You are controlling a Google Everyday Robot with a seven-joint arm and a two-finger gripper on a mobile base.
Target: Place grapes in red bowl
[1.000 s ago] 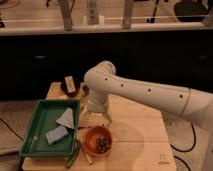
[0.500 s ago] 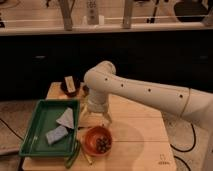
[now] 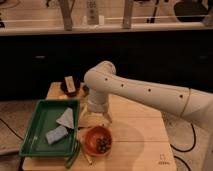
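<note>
Grapes [image 3: 103, 144] sit inside red bowl [image 3: 89, 145]; we see end effector [image 3: 96, 118] spread empty just above, so drop looks done.

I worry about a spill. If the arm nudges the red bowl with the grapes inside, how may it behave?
The bowl looks small and smooth, so it probably slides on the table rather than tips. The grapes lie low inside, so they likely stay in. The gripper hangs just above it, jaws open.
</note>
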